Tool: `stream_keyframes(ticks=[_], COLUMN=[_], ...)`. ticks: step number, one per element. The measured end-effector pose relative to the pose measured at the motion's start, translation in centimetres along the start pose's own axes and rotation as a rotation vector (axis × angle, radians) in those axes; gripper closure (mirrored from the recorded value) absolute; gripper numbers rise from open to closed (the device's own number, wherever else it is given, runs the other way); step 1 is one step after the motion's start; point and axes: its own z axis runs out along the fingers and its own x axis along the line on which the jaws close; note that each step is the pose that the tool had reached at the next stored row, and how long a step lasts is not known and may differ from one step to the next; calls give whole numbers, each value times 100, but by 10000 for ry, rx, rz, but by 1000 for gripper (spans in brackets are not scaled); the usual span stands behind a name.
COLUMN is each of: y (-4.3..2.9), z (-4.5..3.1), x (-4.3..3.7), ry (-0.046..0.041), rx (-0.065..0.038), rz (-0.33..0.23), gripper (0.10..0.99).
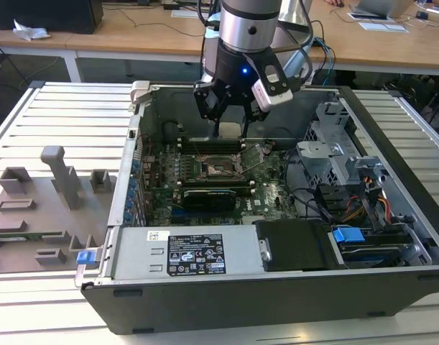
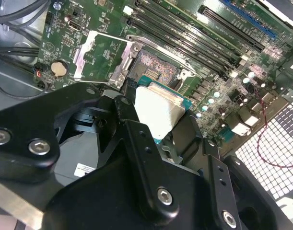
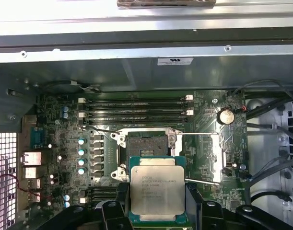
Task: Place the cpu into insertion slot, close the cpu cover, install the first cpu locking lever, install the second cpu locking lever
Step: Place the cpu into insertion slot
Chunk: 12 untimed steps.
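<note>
Gripper point(image 1: 231, 119) pinches the cpu point(image 3: 157, 191) by its edges, near the exposed insertion slot point(image 3: 146, 147); cpu cover point(image 2: 83, 57) stands open.

Matt silvery metal cpu point(image 3: 157, 189), green-edged; glossy dark-green circuit board point(image 3: 204, 108).

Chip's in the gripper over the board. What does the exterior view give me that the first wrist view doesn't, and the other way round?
Exterior view: the whole computer case on a slatted table, the power supply along its near side, a grey parts tray on the exterior view's left, and the arm reaching in from above.
First wrist view: the chip, metal top up, clamped in the gripper near the open socket; the cover lying open beside it; a coin battery.
Both: the green board, the socket and the memory slots.
</note>
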Motion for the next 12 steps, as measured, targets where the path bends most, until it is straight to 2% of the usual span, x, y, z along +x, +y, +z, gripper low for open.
stream_keyframes(ticks=[12], y=[-5], z=[66], x=[-1], ry=[0], rx=[8], rz=[0], gripper=[541])
